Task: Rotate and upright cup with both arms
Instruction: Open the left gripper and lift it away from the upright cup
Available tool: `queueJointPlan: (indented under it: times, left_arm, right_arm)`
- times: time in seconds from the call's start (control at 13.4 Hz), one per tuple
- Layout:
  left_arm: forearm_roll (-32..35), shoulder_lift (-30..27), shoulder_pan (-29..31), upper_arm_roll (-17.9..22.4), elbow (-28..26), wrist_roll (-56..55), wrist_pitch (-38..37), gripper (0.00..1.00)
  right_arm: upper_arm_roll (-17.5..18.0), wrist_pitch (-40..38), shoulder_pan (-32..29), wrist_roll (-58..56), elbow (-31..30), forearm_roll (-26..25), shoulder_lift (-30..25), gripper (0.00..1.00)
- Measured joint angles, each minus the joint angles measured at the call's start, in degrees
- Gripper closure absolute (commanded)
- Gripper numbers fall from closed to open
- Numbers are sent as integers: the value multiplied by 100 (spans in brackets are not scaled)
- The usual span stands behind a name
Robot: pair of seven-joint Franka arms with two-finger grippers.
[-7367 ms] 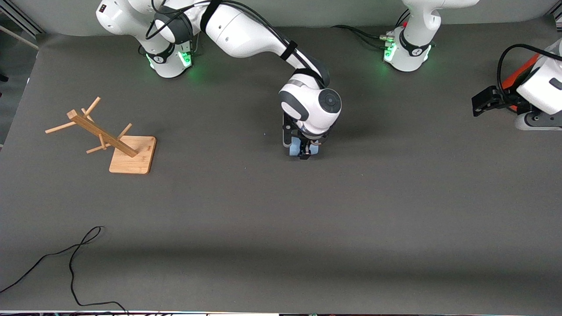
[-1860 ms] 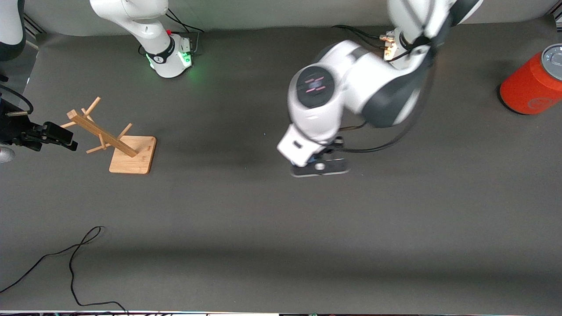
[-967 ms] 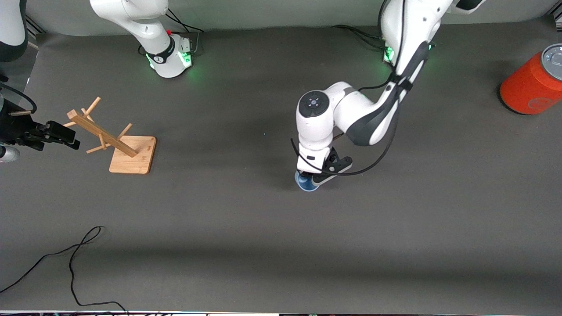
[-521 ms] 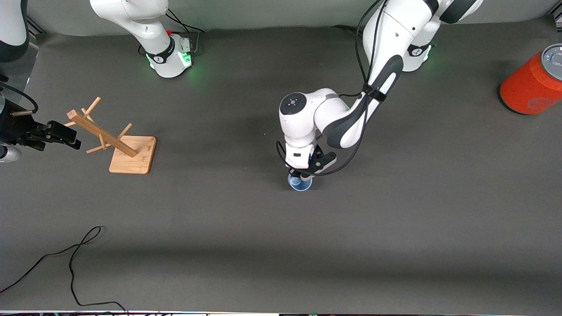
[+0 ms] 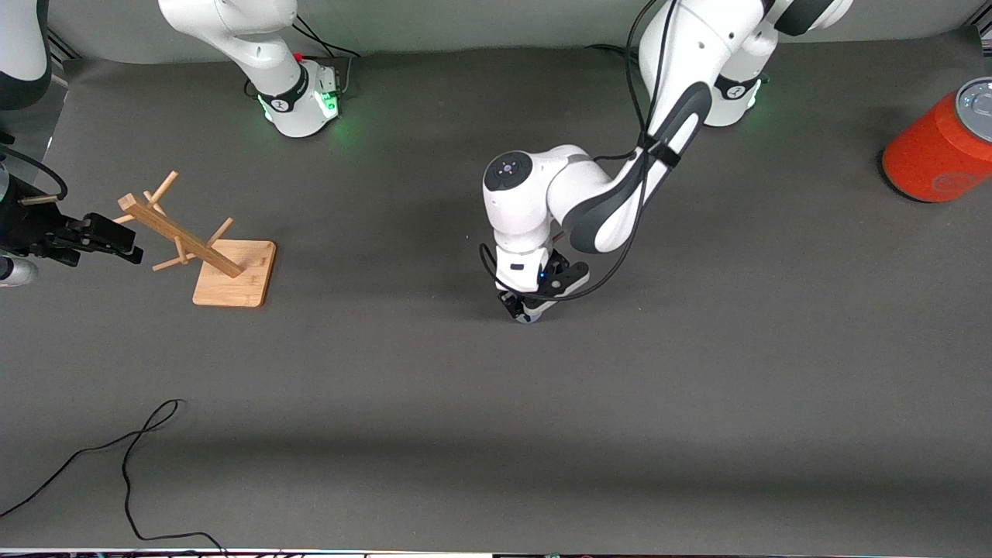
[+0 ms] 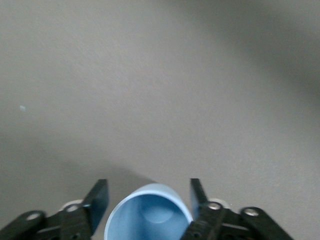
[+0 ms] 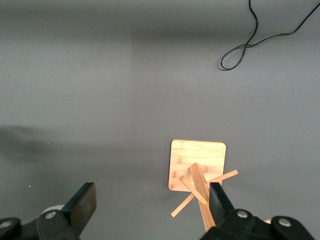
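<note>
We find the small light-blue tapered plastic cup [image 6: 148, 218] upright mid-table, mouth up, between the left gripper's [image 5: 528, 308] spread fingers, apparently released. The right gripper [image 5: 99, 235], spread, waits over the table's nine-o'clock edge. Only withdrawal seems left.

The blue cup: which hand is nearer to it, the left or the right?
The left. The left hand is directly at the blue cup, one finger on each side of it. The right hand waits at the right arm's end of the table, beside the wooden rack.
</note>
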Motion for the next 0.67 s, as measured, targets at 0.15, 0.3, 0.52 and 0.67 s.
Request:
queueJointPlan:
  times: [0.15,0.3,0.52,0.67]
  left_arm:
    - [-653,-241,40,-3,418,748,-704,0]
    - [-1013,-553,323,6,748,1647,-1469,0]
    - [-1858,-1126,1245,21,843,3486,-2233,0]
    - [-2223,-1500,1987,25,851,4698,-2725,0]
  right_arm:
    - [0,0,1,0,-1,0,0,0]
    - [0,0,3,-1,-1,0,0,0]
    - [0,0,4,-1,-1,0,0,0]
    - [0,0,3,-2,-1,0,0,0]
